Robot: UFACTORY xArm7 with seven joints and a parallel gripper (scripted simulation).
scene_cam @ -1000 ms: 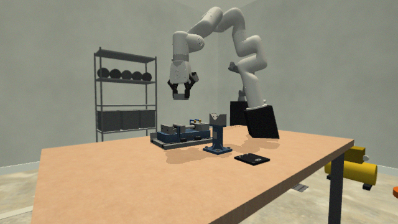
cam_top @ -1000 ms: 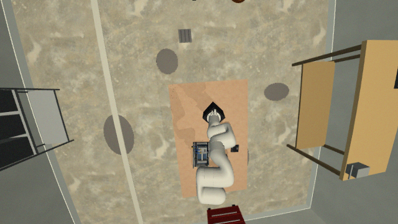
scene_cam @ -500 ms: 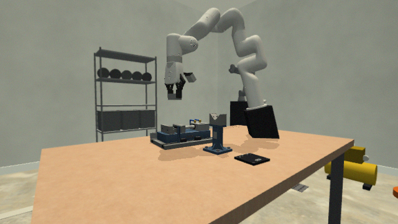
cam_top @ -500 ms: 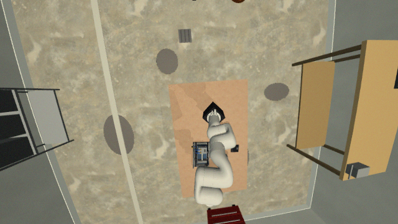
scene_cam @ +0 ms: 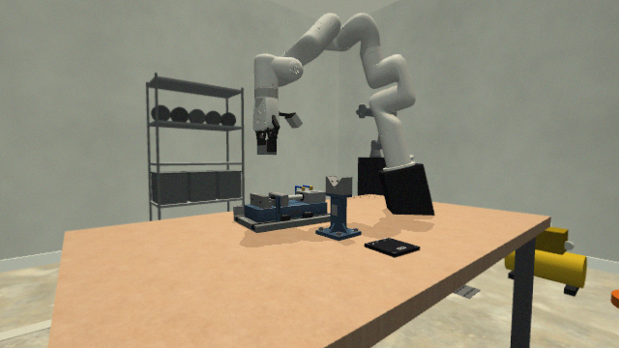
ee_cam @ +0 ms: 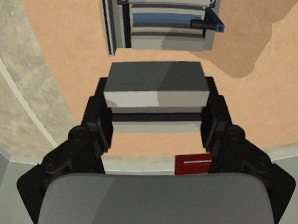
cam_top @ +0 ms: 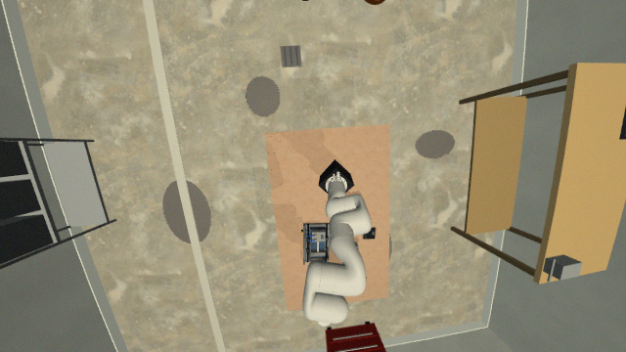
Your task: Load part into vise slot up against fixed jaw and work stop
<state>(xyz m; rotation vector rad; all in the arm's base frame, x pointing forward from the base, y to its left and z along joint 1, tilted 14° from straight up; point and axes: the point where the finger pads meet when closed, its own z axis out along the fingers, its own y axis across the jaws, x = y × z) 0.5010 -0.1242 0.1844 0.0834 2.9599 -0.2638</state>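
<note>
My gripper is shut on the part, a grey block, and holds it high in the air above the table. In the wrist view the block spans the gap between my two black fingers. The vise stands on the table well below, a blue body on a dark base with grey jaws; it also shows in the wrist view ahead of the block, and in the overhead view. The infeed plate is a flat black plate near the table's front right, with nothing on it. The slot's facing cannot be told.
The V-block on its blue post stands between the vise and the infeed plate. The arm's black base sits at the back right. A metal shelf stands behind the table. A yellow tank lies on the floor at the right.
</note>
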